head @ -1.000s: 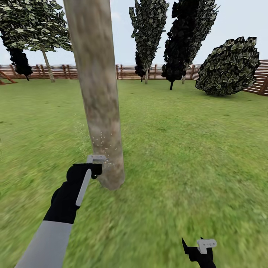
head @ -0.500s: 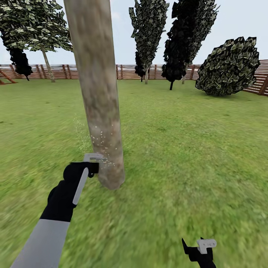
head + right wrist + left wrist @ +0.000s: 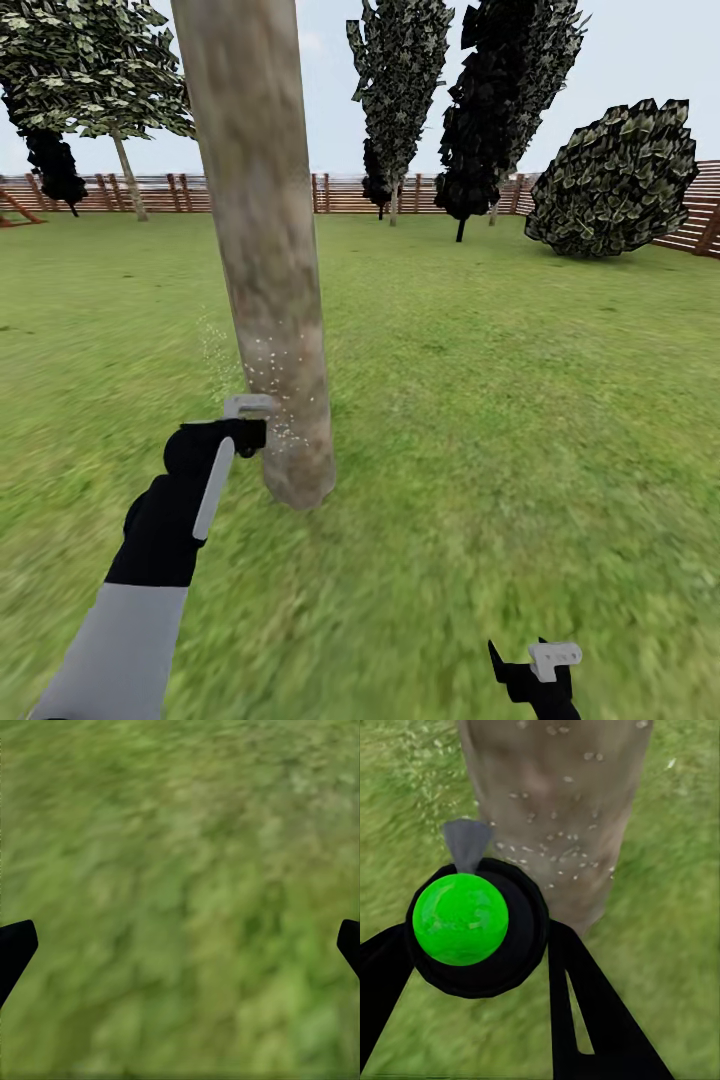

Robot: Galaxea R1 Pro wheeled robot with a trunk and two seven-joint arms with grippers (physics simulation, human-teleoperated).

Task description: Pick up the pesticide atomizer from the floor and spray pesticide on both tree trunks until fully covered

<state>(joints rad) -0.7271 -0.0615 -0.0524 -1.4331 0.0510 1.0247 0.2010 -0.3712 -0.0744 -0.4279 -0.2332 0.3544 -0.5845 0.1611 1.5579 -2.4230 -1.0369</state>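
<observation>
Left gripper [image 3: 472, 945], black two-finger type: fingers closed around the round black body of the pesticide atomizer [image 3: 472, 926]. In the left wrist view the bottle is seen end-on, with a bright green glossy dome at its centre and a small grey nozzle pointing at the trunk. In the head view the left gripper [image 3: 245, 432] sits low, just beside the base of the thick mottled grey-beige tree trunk [image 3: 265, 250], left of it; a pale grey bracket shows on top of the wrist. I cannot tell whether the nozzle touches the bark.

Small white specks dot the lower trunk above the gripper, and a faint scatter of them hangs over the grass to the trunk's left. The left wrist view shows the same specks spread over the bark of the trunk [image 3: 559, 802].

Trunk leans slightly and stands in the green lawn [image 3: 500, 400]; its crown is out of frame at the top.

Right gripper [image 3: 535, 672]: low at the near edge of the head view, well apart from the trunk. In the right wrist view its two black fingertips [image 3: 16, 945] stand at opposite edges, spread wide, with only blurred grass between them; holding nothing.

Background: brown horizontal-slat wooden fence [image 3: 350, 192], several dark-leaved trees, and a round dark green bush [image 3: 615, 180] at far right.
</observation>
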